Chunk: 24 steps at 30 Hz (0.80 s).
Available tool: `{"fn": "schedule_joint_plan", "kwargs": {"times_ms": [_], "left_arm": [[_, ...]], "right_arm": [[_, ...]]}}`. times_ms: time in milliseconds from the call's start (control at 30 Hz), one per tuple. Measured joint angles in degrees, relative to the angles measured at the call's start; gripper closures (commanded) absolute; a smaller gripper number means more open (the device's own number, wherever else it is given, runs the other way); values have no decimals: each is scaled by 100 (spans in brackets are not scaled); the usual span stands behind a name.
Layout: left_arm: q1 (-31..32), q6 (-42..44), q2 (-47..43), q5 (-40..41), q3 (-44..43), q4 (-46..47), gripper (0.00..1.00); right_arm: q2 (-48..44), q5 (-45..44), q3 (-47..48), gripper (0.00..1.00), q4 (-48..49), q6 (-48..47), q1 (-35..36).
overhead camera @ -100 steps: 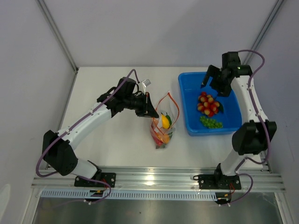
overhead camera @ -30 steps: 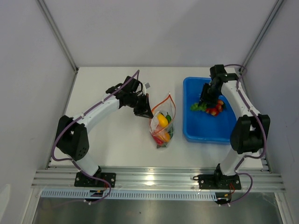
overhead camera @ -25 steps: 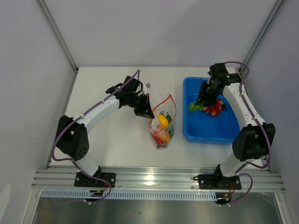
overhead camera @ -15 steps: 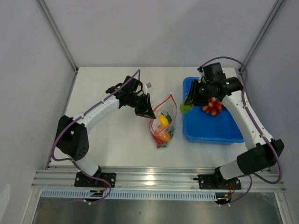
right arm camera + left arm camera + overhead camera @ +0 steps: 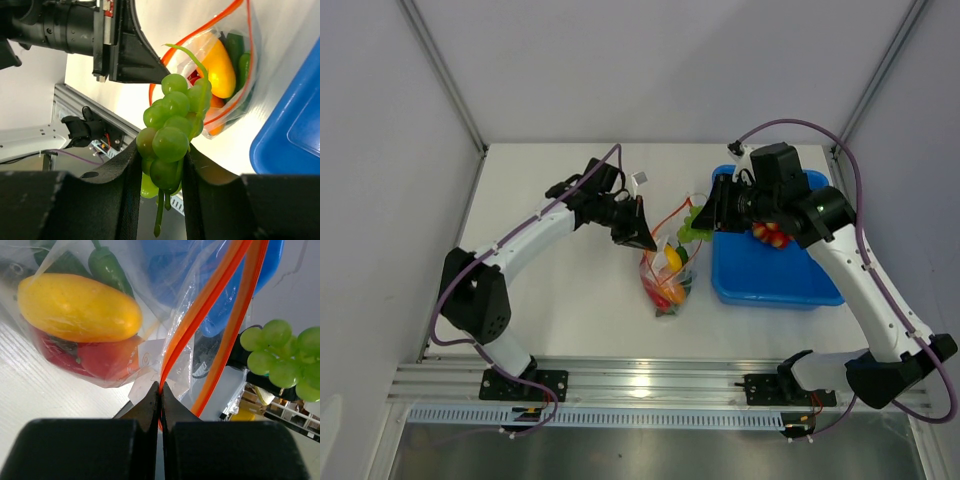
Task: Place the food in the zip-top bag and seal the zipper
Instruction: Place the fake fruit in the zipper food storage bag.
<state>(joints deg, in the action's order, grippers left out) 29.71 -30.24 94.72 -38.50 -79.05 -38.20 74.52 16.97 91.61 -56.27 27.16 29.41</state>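
Note:
The clear zip-top bag [image 5: 668,268] lies mid-table, mouth toward the back, with a yellow mango [image 5: 80,307], a red pepper [image 5: 95,357] and a green chilli [image 5: 110,270] inside. My left gripper [image 5: 642,237] is shut on the left side of the orange zipper [image 5: 200,315], holding the mouth open. My right gripper [image 5: 161,157] is shut on a bunch of green grapes [image 5: 172,130], hanging just over the bag's mouth [image 5: 695,228]. Red-yellow cherry tomatoes [image 5: 770,236] lie in the blue tub.
The blue tub [image 5: 775,275] stands right of the bag, close to it, under the right arm. Walls close in the table at the left, back and right. The metal rail with the arm bases runs along the near edge.
My right gripper has lifted the grapes out of the blue tub and carried them left to the bag's mouth. The left gripper has kept its hold on the zipper.

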Motion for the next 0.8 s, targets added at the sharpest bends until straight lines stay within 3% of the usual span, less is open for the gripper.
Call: {"fn": "schedule_joint_plan", "kwargs": {"times_ms": [300,467,600,633,700,800], "left_arm": [[-2,-28,-2,-83,-24,-2,99],[-2,-28,-63,-127,-24,-4,99],[-2,-28,-177,-243,-24,-2,100],[-2,-28,-210,-269,-24,4,99],[-2,-28,-271,-326,-24,15,99],[-2,-28,-339,-402,-26,42,99]], "right_arm": [[74,-20,15,83,116,46,120],[579,-155,186,77,94,42,129],[1091,-232,190,50,83,26,151],[1241,-247,199,30,72,13,162],[1486,-267,286,1,22,35,179],[1847,-321,601,1,-59,-52,232]]}}
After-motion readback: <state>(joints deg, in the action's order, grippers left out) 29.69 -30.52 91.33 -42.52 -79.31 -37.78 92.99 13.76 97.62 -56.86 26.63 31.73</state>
